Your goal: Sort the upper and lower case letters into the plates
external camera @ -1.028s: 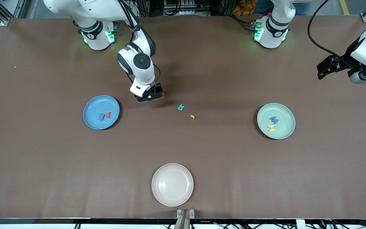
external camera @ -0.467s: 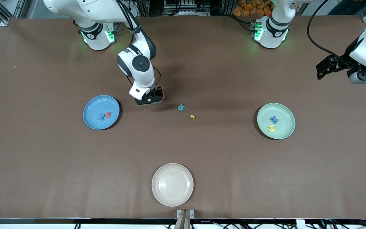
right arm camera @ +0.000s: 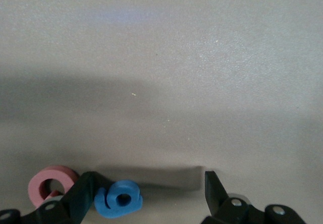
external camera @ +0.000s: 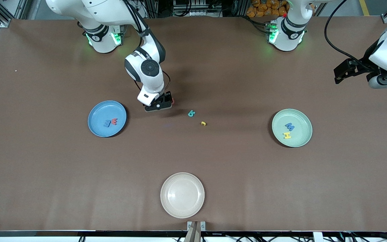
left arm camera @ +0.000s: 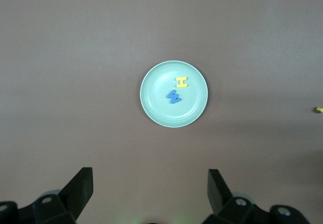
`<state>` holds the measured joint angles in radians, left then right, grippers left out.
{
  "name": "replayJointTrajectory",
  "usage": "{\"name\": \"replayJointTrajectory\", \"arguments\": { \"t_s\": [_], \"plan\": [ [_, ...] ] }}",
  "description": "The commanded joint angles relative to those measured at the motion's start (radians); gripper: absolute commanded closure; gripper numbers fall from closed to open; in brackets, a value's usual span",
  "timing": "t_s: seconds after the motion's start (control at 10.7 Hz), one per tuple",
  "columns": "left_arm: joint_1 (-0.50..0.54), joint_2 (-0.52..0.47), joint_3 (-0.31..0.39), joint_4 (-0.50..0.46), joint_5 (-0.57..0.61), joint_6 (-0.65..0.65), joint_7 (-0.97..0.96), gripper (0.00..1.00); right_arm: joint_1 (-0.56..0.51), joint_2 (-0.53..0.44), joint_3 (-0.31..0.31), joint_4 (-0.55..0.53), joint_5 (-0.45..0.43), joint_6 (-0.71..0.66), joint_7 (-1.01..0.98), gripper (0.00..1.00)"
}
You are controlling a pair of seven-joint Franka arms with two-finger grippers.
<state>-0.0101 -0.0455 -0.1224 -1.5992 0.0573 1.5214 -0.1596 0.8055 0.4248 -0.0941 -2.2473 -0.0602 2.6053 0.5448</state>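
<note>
Both tools gape empty: right tool (right arm camera: 146, 193) down astride a blue letter (right arm camera: 119, 199), left tool (left arm camera: 149, 193) waiting aloft.

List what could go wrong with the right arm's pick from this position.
1. The red letter lies right beside the blue letter, against the outside of one finger of the open right gripper; lowering or closing could knock it away or drag it along.
2. The blue letter sits close to that same finger, not centered between them, so closing may push or tilt it and give a weak grip.

The left gripper waits open, high above the mint green plate.
</note>
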Motion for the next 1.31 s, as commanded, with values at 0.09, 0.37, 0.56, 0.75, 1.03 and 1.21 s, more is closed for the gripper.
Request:
{"name": "replayJointTrajectory", "arguments": {
  "t_s": [0.09,0.37,0.56,0.75,1.03,1.21],
  "plan": [
    [-0.005,-0.005,0.004,0.002,-0.001,-0.015,0.012,0.00,0.000,-0.006,0.005,0.006,-0.018,-0.033,0.026,0.04],
    [-0.005,-0.005,0.004,0.002,-0.002,-0.015,0.012,0.00,0.004,-0.004,0.005,0.008,-0.018,-0.033,0.012,0.04],
    [-0.019,-0.004,0.003,0.002,-0.005,-0.015,0.000,0.00,0.006,-0.004,0.007,0.008,-0.018,-0.034,-0.015,0.04],
    [-0.024,-0.004,0.004,-0.001,-0.005,-0.015,-0.003,0.00,0.006,-0.004,0.007,0.008,-0.018,-0.033,-0.019,0.12],
    [-0.024,-0.001,0.004,-0.001,-0.004,-0.015,-0.003,0.00,0.004,-0.001,0.007,0.008,-0.018,-0.033,-0.017,0.28],
    [-0.024,-0.001,0.003,-0.001,-0.004,-0.015,-0.003,0.00,0.006,-0.001,0.007,0.008,-0.018,-0.033,-0.016,0.32]
  ]
}}
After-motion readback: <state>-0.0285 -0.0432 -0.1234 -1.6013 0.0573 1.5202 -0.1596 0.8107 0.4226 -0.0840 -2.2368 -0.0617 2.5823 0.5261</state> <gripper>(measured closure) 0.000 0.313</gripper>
